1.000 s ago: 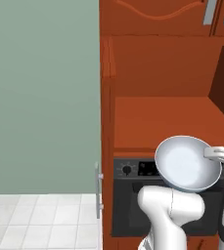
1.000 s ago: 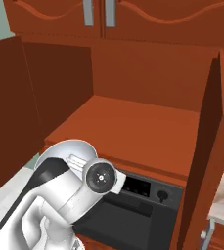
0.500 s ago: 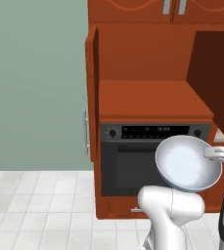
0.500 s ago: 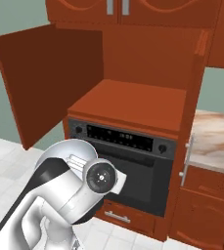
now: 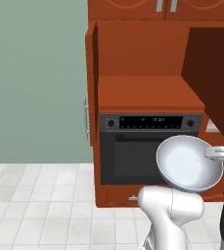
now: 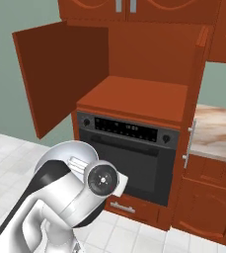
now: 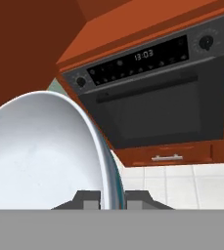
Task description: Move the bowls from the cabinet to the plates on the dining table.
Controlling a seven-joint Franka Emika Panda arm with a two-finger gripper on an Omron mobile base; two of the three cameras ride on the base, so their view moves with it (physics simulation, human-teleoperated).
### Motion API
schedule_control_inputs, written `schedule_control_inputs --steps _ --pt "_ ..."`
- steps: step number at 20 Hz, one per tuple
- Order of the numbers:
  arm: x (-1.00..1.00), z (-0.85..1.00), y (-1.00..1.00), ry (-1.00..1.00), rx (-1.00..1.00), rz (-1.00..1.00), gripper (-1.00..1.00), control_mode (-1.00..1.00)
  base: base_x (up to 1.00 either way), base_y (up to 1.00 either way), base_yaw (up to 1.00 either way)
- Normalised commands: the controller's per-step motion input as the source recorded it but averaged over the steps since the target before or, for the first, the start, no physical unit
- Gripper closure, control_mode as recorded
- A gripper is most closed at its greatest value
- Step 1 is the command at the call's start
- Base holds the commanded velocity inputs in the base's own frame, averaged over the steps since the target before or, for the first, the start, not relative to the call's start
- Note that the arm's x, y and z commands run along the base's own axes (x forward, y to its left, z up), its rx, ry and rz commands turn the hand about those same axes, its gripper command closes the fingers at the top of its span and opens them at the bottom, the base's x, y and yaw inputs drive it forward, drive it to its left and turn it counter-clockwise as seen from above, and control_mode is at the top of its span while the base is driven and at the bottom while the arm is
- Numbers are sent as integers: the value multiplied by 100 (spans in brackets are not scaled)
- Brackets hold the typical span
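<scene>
Bowl (image 5: 189, 163), bluish inside, clamped at rim between gripper (image 7: 112, 197) fingers, carried low in front of oven (image 5: 150, 146). Out of cabinet (image 5: 147, 73); shelf bare, doors open. Remaining: transport to dining table (image 6: 218, 131), far right; set on plate.

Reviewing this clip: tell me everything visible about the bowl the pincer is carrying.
The bowl is round and deep, with a smooth, pale bluish-white inside and a thin rim; it looks glazed, like ceramic. It seems empty. It is tilted, its opening facing the left base camera, held in the air in front of the oven, below the open cabinet shelf. The pincer is shut on its rim, one finger inside, one outside. Nothing else touches it.
</scene>
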Motion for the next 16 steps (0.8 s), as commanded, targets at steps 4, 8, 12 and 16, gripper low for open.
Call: schedule_control_inputs --steps 4,8,12,16 --pt "0 0 0 0 0 0 100 100 -25 -37 -20" --pt "0 0 0 0 0 0 100 100 -13 -29 -28" --pt "0 0 0 0 0 0 100 100 -3 -23 -31" --pt "0 0 0 0 0 0 100 100 0 -16 -34"
